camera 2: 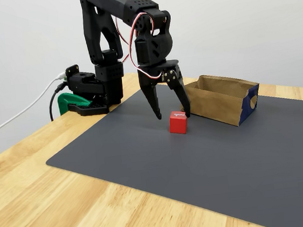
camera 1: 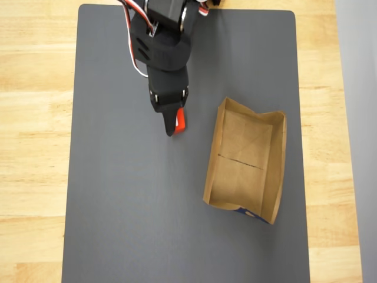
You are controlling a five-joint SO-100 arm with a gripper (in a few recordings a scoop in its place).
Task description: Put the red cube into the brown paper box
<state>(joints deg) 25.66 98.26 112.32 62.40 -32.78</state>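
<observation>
1. On the dark mat (camera 2: 200, 162), your gripper (camera 2: 171, 114) hangs over the red cube (camera 2: 178, 123) with fingers part open and nothing held; the cube sits on the mat, left of the brown paper box (camera 2: 221, 103) in the fixed view.
2. If you close off-centre, one finger may shove the cube aside.
3. A loose pinch could drop it short of the box.
4. Carried low, the cube may catch the thin wall and push the box.

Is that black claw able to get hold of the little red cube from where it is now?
Probably yes. The claw is open and hangs right over the red cube, its fingers reaching down on either side, with nothing between them. The brown paper box stands apart to one side on the mat.
</observation>
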